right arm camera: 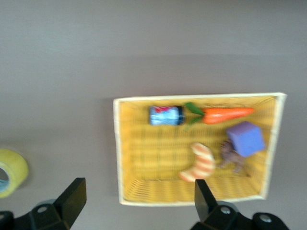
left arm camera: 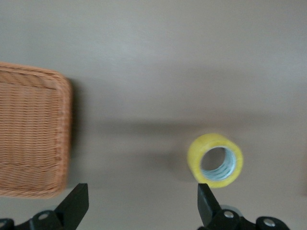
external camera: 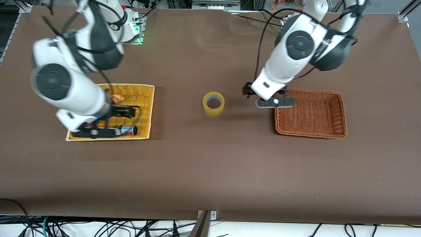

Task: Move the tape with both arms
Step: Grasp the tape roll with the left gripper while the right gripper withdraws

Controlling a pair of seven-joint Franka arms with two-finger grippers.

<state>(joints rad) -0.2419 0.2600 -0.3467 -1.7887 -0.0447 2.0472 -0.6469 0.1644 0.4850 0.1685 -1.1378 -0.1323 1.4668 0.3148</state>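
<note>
I am a pair of white robot arms at a brown table (external camera: 210, 171), and both my grippers hang in the air with nothing in them.

The tape (external camera: 213, 103), a yellowish ring with a wide hollow centre, rests on the bare table between my two grippers, clear of both baskets. It lies flat, so its hole faces up toward the front camera.

My left gripper (external camera: 275, 102) hovers over the rim of the orange-brown basket (external camera: 329, 115), at the edge nearest the tape. Its fingers (left arm camera: 74, 203) stand wide apart. In my left wrist view the tape (left arm camera: 215, 160) sits just ahead of one fingertip, not touching it, and the basket (left arm camera: 33, 143) lies beside the other.

My right gripper (external camera: 98, 131) hovers over the yellow basket (external camera: 146, 108), and its fingers (right arm camera: 72, 196) are also spread wide. My right wrist view shows that basket (right arm camera: 144, 158) holding a small can (right arm camera: 166, 115), a toy carrot (right arm camera: 225, 115), a purple block (right arm camera: 246, 139), a brown lump (right arm camera: 230, 155) I cannot identify, and a curved orange-striped pastry piece (right arm camera: 201, 163). The tape (right arm camera: 12, 171) appears at that view's edge, well apart from the basket.
</note>
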